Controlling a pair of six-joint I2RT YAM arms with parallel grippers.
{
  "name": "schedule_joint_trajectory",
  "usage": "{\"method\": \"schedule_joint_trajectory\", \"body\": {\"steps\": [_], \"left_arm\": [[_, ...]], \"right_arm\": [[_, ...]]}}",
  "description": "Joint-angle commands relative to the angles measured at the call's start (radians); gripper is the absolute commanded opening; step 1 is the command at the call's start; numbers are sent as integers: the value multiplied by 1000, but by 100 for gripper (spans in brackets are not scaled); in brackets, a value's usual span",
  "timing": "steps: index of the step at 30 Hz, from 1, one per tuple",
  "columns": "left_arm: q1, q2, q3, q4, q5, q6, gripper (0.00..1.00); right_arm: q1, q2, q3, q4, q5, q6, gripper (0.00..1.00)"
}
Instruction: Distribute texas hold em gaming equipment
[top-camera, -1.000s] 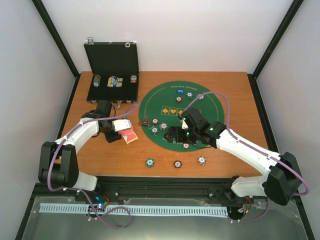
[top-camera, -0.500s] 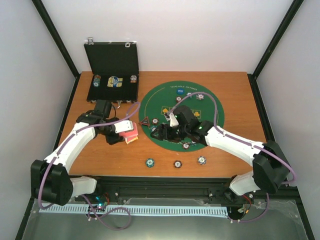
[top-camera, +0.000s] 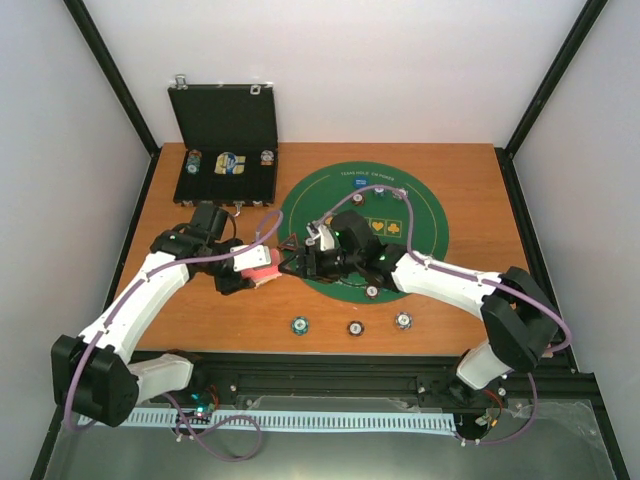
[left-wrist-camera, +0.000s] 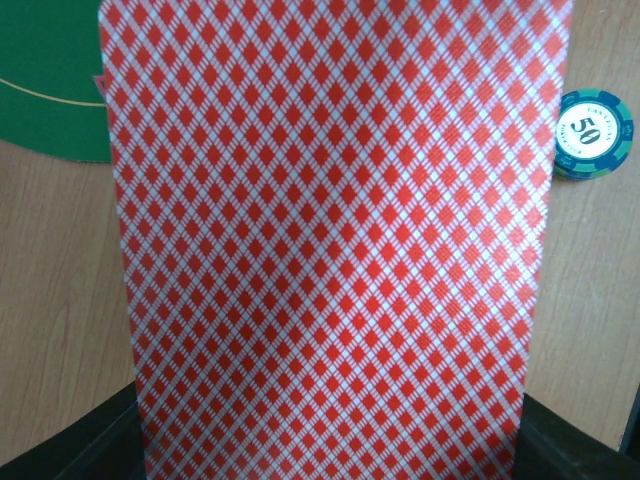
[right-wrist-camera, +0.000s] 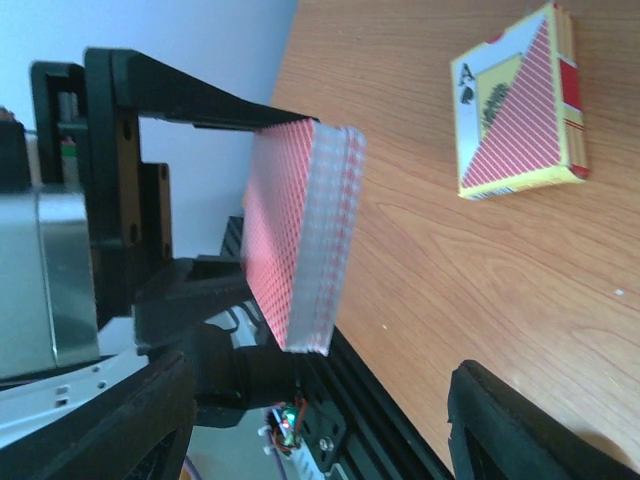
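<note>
A deck of red-backed playing cards (top-camera: 262, 264) hangs above the wood just left of the mat, with my left gripper (top-camera: 248, 272) shut on it. The top card (left-wrist-camera: 330, 240) fills the left wrist view and hides the fingers. In the right wrist view the deck (right-wrist-camera: 300, 230) stands on edge in the left gripper's black jaws. My right gripper (right-wrist-camera: 320, 430) is open, and the deck's lower corner sits just ahead of its fingers (right-wrist-camera: 530, 430), not between them. From above, the right gripper (top-camera: 292, 264) reaches left to the deck. Striped poker chips (top-camera: 372, 291) lie on the mat.
The round green felt mat (top-camera: 420, 240) covers the table's middle. A black hinged case (top-camera: 228, 150) stands open at the back left. Three chips (top-camera: 298, 325) (top-camera: 355, 327) (top-camera: 403, 320) lie near the front edge. A card box (right-wrist-camera: 520, 105) lies flat on the wood.
My right arm has swung left across the mat to the deck, and its jaws have narrowed somewhat. My left arm has carried the deck a little to the right.
</note>
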Motion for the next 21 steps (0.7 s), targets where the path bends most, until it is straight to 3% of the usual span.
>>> {"method": "schedule_joint_trajectory", "body": {"steps": [1,21], "left_arm": [[-11,-35,42,-28,41,-10,1],[-11,-67,37,-37,40,-2,1]], "right_arm": [[12,19,-9,137,-35,56,70],[42,129,57,212,-52,110,62]]}}
